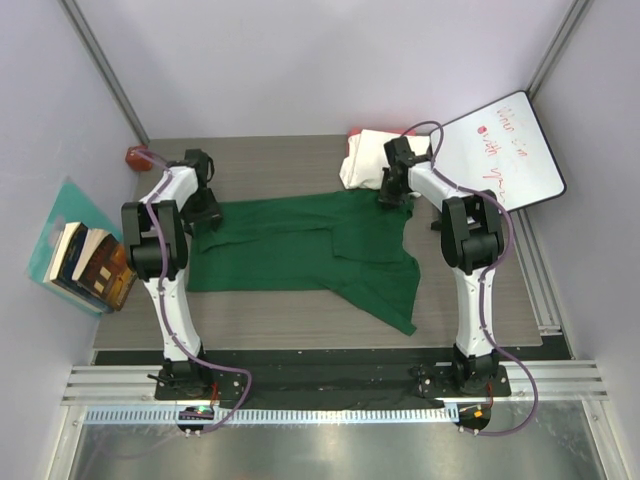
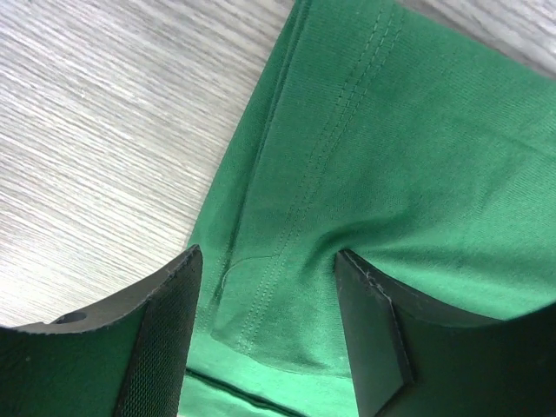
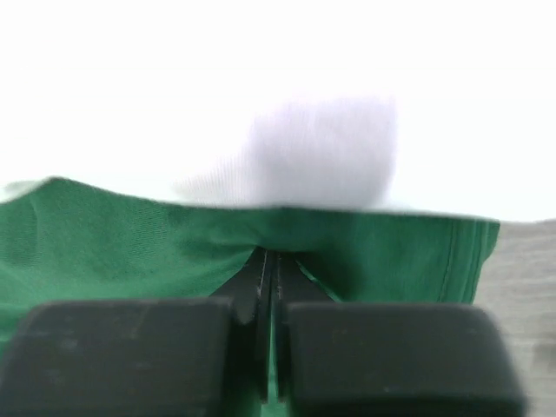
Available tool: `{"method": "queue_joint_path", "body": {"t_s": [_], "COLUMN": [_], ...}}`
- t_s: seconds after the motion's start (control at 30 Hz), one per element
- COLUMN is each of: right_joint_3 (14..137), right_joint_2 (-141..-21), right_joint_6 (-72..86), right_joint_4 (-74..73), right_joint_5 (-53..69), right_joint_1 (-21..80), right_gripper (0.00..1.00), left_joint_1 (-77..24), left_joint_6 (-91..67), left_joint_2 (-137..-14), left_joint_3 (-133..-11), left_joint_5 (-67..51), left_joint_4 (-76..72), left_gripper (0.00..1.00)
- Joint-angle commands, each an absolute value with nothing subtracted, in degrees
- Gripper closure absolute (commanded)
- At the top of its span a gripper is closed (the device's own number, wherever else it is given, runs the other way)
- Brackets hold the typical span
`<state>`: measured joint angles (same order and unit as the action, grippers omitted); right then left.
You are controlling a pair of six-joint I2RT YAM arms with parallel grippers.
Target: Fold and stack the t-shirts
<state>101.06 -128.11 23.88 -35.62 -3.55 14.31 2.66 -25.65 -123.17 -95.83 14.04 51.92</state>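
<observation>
- The green t-shirt (image 1: 300, 250) lies partly folded on the desk (image 1: 280, 160) between the two arms. It is mostly flat, with one part trailing toward the near right.
- The cream-white bundle (image 1: 362, 160) sits folded at the far edge, just beside the green shirt's far right corner. A red-pink edge (image 1: 357, 133) shows behind it.
- The left hand (image 2: 268, 261) is spread over the shirt's left end. Its fingers (image 2: 165, 330) straddle a double-stitched hem, and the cloth between them is not gripped.
- The right hand (image 3: 271, 256) is pressed together at the far right edge. Green cloth gathers in toward its tips, so it appears to be pinching a fold of the shirt. The cream bundle is a pale blur just beyond.
- The shirt looks like light, limp knit. It will likely sag and drape from any held point and drag across the desk rather than slide as a sheet.
- The stitched hems and seams are probably the best places to take hold, being thicker and less likely to slip from a pinch.
- Two holds well apart on one edge should keep a fold line straight, whereas a single pinch will likely bunch the cloth.
- A lift near the bundle risks catching it.
</observation>
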Motion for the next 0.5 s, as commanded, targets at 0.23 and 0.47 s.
{"method": "queue_joint_path", "body": {"t_s": [0.23, 0.47], "right_joint_3": [101.17, 96.95], "right_joint_2": [-127.11, -111.2], "right_joint_6": [21.36, 21.71], "right_joint_4": [-38.15, -37.7], "right_joint_5": [-5.71, -6.15], "right_joint_1": [12.57, 12.57], "right_gripper": [0.66, 0.56], "left_joint_1": [3.78, 3.78], "left_joint_6": [-26.54, -27.77], "left_joint_2": [-121.84, -112.78], "left_joint_3": [-96.16, -95.54], "left_joint_5": [15.91, 17.22], "left_joint_4": [47.39, 47.72], "left_gripper": [0.31, 0.28]}}
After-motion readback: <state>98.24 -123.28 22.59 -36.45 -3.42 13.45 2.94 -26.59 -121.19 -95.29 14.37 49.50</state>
